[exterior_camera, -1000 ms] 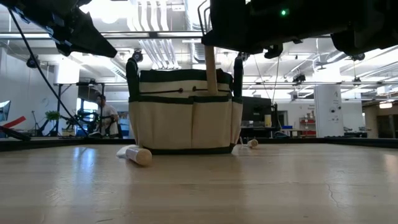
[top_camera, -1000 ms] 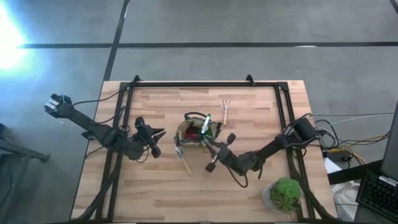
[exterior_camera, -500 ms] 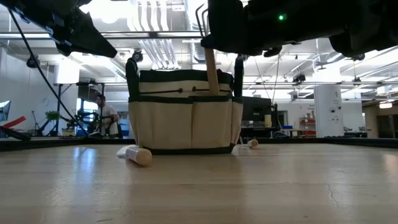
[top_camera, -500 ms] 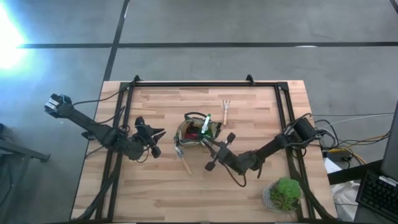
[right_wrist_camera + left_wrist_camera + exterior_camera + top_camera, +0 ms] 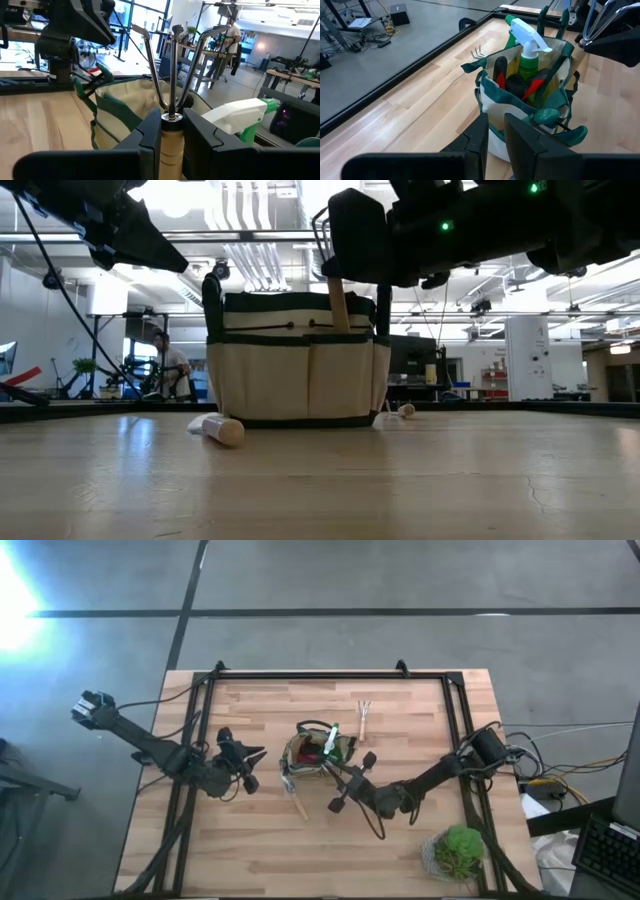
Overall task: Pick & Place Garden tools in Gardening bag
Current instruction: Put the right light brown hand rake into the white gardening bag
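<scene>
The khaki gardening bag [image 5: 318, 752] stands upright mid-table, also in the low view [image 5: 297, 360]. In it stand a green spray bottle with a white top [image 5: 526, 40] and a red-and-black tool [image 5: 536, 86]. My right gripper [image 5: 342, 780] is at the bag's near right side, shut on a wooden-handled fork [image 5: 171, 65]. My left gripper [image 5: 256, 765] hangs left of the bag, empty, its fingers [image 5: 522, 142] a narrow gap apart. A second fork [image 5: 364, 718] lies flat on the table beyond the bag. A wooden-handled tool [image 5: 298, 804] lies by the bag's near left side. My right gripper pinches the fork's wooden handle at its top end [image 5: 171, 131], just below the metal collar, between the two fingers. The fingers come about level from the table's near right side. The fork stands upright, tines up. Its handle [image 5: 338, 305] hangs down before the bag's near wall, lower end hidden at the dark trim.
A bushy green potted plant [image 5: 458, 852] stands at the table's near right corner. A dark frame [image 5: 300, 673] runs along the table's far and side edges. Bare wood lies between the bag and the near edge. A person [image 5: 170, 365] sits in the room beyond.
My right gripper has come down a little at the bag's near right side with the fork still upright. Less of the wooden handle shows between the gripper and the bag's dark trim than before.
</scene>
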{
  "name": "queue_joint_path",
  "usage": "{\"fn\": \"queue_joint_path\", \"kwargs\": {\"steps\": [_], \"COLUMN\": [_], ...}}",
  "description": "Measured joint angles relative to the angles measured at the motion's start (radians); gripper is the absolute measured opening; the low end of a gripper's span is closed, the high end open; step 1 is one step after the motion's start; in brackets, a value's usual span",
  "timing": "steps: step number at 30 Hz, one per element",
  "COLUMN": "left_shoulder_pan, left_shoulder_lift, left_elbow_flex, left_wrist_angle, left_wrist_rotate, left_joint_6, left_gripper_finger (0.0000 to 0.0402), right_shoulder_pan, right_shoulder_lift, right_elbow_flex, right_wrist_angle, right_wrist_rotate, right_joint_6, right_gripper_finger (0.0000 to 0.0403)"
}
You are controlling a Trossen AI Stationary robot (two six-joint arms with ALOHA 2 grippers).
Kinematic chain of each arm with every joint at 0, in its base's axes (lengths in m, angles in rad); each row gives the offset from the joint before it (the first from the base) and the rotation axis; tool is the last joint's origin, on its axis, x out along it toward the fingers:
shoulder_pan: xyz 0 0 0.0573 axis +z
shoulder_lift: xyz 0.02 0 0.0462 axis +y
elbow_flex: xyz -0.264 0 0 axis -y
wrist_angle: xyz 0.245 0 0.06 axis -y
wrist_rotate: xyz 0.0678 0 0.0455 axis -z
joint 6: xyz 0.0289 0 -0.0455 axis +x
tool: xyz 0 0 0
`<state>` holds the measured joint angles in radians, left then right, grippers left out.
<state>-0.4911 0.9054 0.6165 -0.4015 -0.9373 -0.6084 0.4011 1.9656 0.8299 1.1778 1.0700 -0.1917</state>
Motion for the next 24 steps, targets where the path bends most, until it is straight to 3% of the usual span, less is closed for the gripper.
{"fn": "queue_joint_path", "kwargs": {"steps": [24], "left_shoulder_pan": [-0.001], "left_shoulder_lift": [0.000], "left_elbow_flex": [0.000], "left_wrist_angle": [0.000], "left_wrist_rotate": [0.000], "left_joint_6": [0.003], "left_gripper_finger": [0.0065], "right_shoulder_pan": [0.002], "right_shoulder_lift": [0.000], "right_elbow_flex": [-0.003], "right_wrist_angle": [-0.135], "right_wrist_rotate": [0.003], "right_joint_6": [0.070], "right_gripper_finger": [0.0052]}}
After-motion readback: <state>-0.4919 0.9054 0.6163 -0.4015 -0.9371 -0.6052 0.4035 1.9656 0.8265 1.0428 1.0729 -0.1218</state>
